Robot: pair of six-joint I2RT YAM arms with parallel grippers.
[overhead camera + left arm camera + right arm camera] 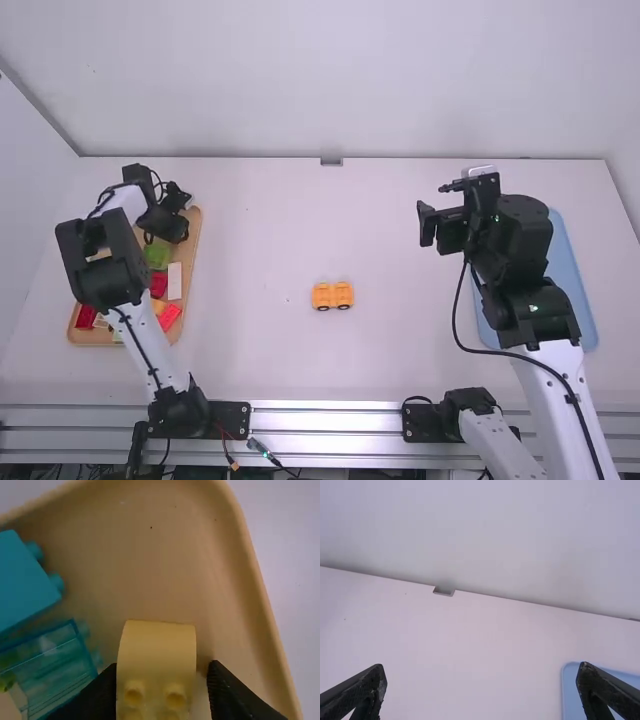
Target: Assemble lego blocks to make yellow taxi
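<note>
Parted black fingers of the left gripper (166, 228) flank a pale yellow studded block (157, 655) low in a tan tray (190, 270), one finger close against its side and a gap showing at the other. The block has a smooth, gently curved top section with round studs beside it, and a matte, opaque look.

Just beside the left gripper, also in the tray, are an opaque teal block (25, 580) with rounded studs and a clear, glossy teal block (55, 667). Nearer the base of the left arm, the tray holds a green block (157, 255), a red block (158, 285), and a smooth white rectangular block (175, 281). The tray has a raised rim and rounded corners.

Well apart from the left gripper, to its right and nearer the arm bases, an orange-yellow assembly (332, 294) sits on the smooth white table (300, 360), its two squarish halves side by side above small dark wheel-like rounds.

Farther right, the right gripper (438, 208) is spread wide with nothing between its fingers, above the table. Beyond it to the right lies a flat light-blue tray (578, 280) with rounded corners.
</note>
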